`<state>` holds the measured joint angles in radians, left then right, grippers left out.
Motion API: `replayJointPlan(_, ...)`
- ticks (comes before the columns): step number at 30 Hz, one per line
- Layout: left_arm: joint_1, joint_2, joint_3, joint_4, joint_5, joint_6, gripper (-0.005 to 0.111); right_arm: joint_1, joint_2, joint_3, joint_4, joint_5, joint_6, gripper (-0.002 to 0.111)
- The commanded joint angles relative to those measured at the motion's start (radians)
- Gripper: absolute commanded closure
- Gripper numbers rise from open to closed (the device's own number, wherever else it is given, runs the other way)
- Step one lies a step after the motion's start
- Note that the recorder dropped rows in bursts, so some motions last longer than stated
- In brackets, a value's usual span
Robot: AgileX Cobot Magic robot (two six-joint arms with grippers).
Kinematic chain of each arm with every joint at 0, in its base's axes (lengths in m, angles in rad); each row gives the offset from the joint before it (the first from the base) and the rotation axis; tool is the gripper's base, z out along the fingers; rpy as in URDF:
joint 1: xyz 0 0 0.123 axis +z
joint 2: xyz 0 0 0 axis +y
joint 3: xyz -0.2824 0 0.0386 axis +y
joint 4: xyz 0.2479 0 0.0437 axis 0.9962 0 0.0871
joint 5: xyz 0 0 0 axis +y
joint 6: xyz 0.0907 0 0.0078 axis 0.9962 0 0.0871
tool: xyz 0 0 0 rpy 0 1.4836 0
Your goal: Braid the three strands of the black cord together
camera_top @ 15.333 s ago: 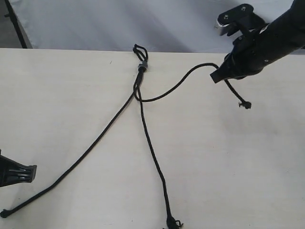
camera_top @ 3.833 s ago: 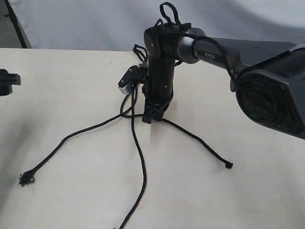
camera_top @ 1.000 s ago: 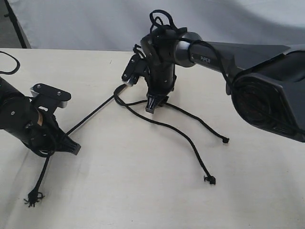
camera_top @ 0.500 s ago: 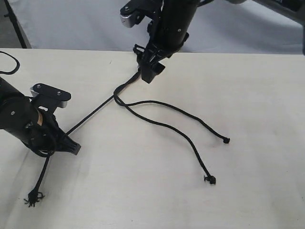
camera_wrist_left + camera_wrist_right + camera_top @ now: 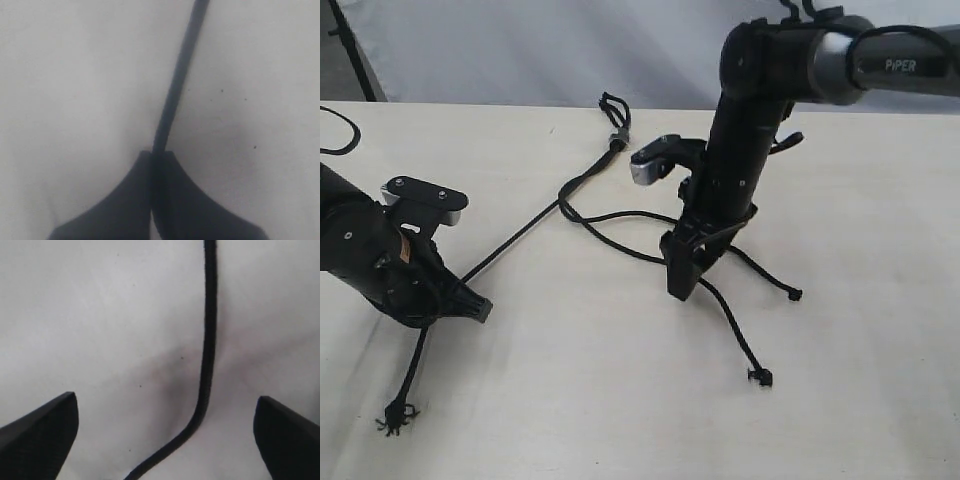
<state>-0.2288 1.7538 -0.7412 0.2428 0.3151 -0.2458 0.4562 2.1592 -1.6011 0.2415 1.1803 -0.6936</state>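
Right wrist view: right claw (image 5: 166, 396) straddles strand (image 5: 209, 315) (touching neither jaw).

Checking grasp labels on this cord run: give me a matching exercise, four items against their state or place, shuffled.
1. left gripper
2. right gripper
3. grey band
4. frayed tip

A. just below the small loop
B. open, slack strand between its jaws
C. lying free on the table
D. shut on the taut strand

Pairs: 1-D; 2-B; 3-A; 4-C
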Motion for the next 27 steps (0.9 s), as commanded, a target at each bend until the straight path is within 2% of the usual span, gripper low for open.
replayJointPlan(1,-0.003,-0.005,0.012,-0.021,0.061,0.0,0.106,0.02,-0.002,0.075,0.006,-0.075,-0.027,0.021)
replayJointPlan(3,-0.003,-0.005,0.012,-0.021,0.06,0.0,0.106,0.032,-0.002,0.101,0.008,-0.094,-0.037,0.024)
replayJointPlan(6,-0.003,-0.005,0.012,-0.021,0.06,0.0,0.106,0.061,-0.002,0.133,0.025,-0.102,-0.058,0.038)
replayJointPlan(13,-0.003,-0.005,0.012,-0.021,0.06,0.0,0.106,0.193,-0.002,0.176,0.096,-0.036,-0.085,0.091)
replayJointPlan(16,-0.003,-0.005,0.012,-0.021,0.061,0.0,0.106,0.268,-0.015,0.172,0.147,-0.041,-0.139,0.107)
replayJointPlan(19,-0.003,-0.005,0.012,-0.021,0.066,0.0,0.106,0.34,-0.034,0.172,0.13,-0.122,-0.172,0.108)
replayJointPlan(24,-0.003,-0.005,0.012,-0.021,0.072,0.004,0.106,0.395,-0.04,0.172,0.096,-0.277,-0.14,0.108)
replayJointPlan(27,-0.003,-0.005,0.012,-0.02,0.072,0.004,0.106,0.412,-0.044,0.172,0.096,-0.311,-0.128,0.097)
